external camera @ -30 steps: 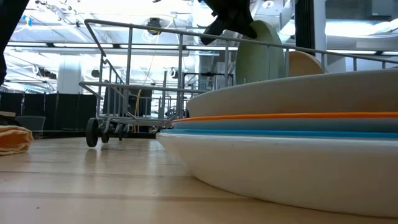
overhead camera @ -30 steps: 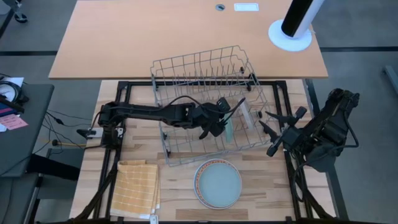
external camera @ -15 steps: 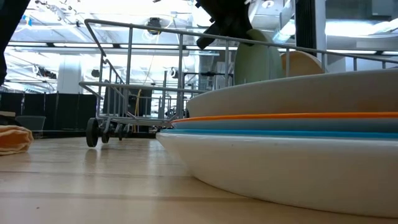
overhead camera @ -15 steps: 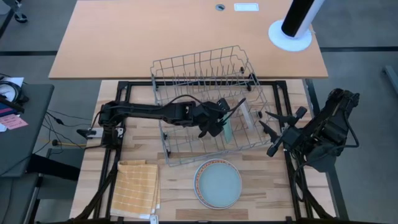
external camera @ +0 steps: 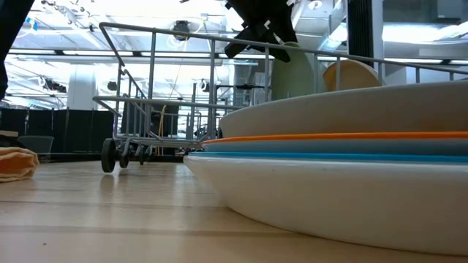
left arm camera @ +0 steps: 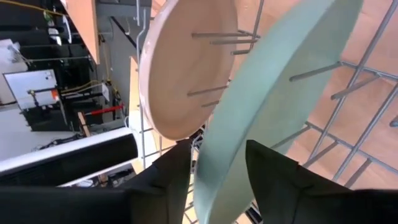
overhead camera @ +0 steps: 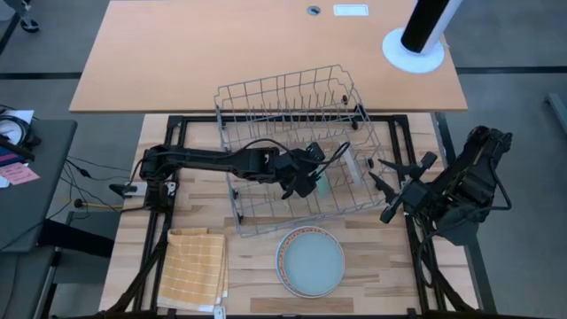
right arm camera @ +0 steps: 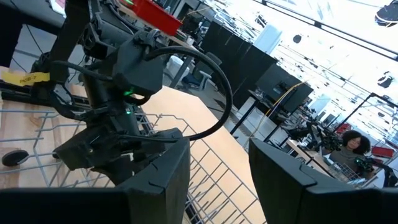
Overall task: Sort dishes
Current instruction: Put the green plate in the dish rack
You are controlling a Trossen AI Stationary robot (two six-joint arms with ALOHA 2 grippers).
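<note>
Reaching into the wire rack [overhead camera: 297,146], we see the left end effector [overhead camera: 312,180] spread astride the upright teal-green plate [left arm camera: 273,118]; the right end effector [overhead camera: 390,188] waits spread beside the rack.

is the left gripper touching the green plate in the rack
Cannot tell. In the left wrist view the green plate runs between the left gripper jaws, but neither contact nor a gap shows plainly.

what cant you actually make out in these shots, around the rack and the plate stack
- Plate stack: the high view shows only the top plate, so no count; the low view cuts the stack at its right edge.
- Left gripper: whether it grips the teal plate; the wrist view shows the fingertips on either side of it, but neither contact nor a gap plainly.
- Beige plate: its seat in the wire rack, hidden by the teal plate.
</note>
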